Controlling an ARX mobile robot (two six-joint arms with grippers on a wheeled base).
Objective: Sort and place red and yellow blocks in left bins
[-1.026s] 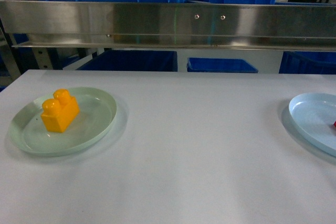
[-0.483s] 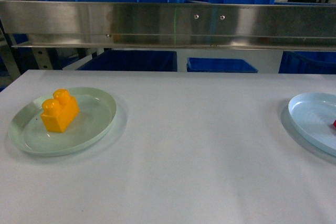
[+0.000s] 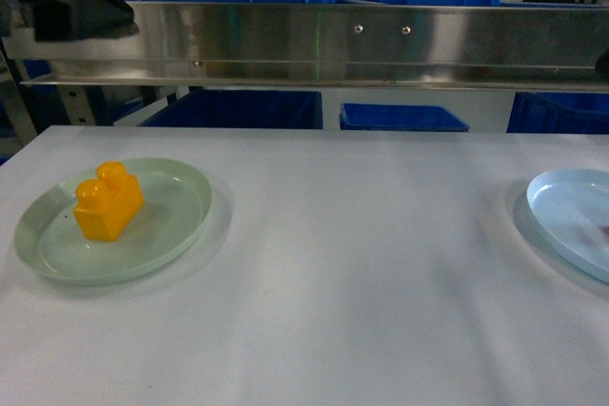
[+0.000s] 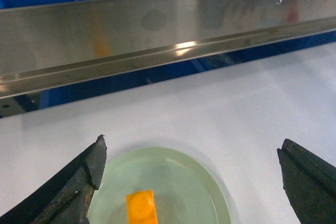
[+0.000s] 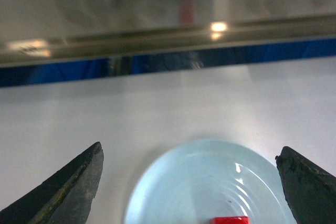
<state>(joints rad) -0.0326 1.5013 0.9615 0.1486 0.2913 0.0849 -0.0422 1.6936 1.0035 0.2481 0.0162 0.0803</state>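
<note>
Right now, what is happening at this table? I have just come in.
A two-armed robot is about to sort blocks, but nothing is held yet. The left claw is open above the pale green plate, where the orange-yellow brick sits. The right claw is open above the pale blue plate, which carries a small red piece at the picture's edge. The blue bins stand behind the table, beneath a steel rail.

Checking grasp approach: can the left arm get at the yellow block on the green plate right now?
Probably yes. The left gripper is open above the yellow block, which sits alone on the green plate; nothing lies between them.
</note>
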